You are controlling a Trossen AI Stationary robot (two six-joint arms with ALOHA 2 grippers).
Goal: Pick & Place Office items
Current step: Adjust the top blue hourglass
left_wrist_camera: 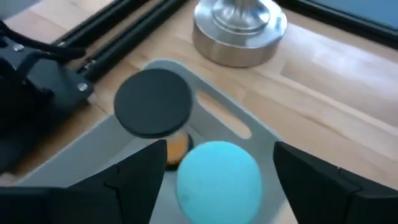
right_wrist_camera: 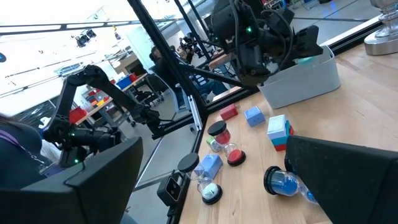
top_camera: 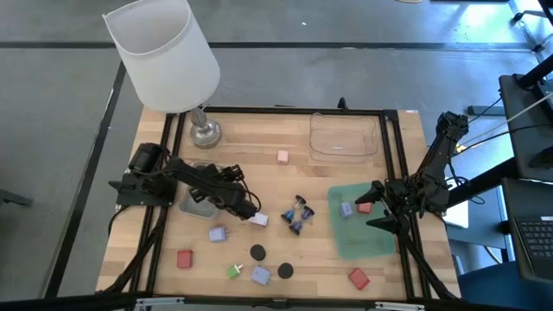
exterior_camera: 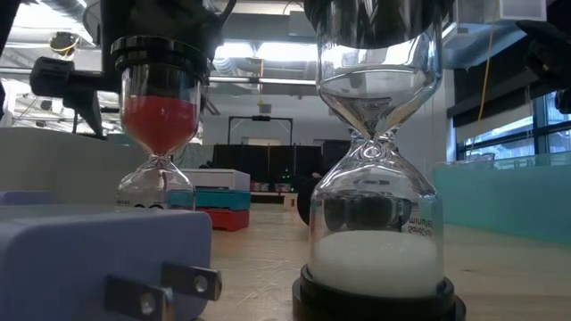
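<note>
High view, starting along the near edge: a red block [top_camera: 184,258] lies on the left, then a small green bit [top_camera: 234,271], a lilac-blue block [top_camera: 260,275], a black cap [top_camera: 285,270] and, toward the right, a second red block [top_camera: 359,277]. Just beyond them are another black cap [top_camera: 257,252] and a second lilac block [top_camera: 217,234].

At mid-table, small hourglasses [top_camera: 298,212] stand in a cluster, with a pale block [top_camera: 258,219] just left of them. The low view catches two others close up, one with red sand and one with white.

On the left, the left gripper [left_wrist_camera: 219,158] hangs over a grey tray [top_camera: 192,206]. Its fingers [left_wrist_camera: 124,186] stand apart, and a teal round piece [left_wrist_camera: 217,180] sits between them with a gap on either side. A black disc [left_wrist_camera: 153,111] lies beside it in the same tray.

On the right, the right gripper [top_camera: 374,206] hovers over the green tray [top_camera: 363,242], spread wide and holding nothing. A lilac piece [top_camera: 346,208] and a red piece [top_camera: 364,207] lie in that tray's far end, close by the gripper.

Farther back, a pink block [top_camera: 282,156] lies alone. At the far edge sit a clear tray [top_camera: 346,138] and, to the left, the lamp [top_camera: 164,52].
</note>
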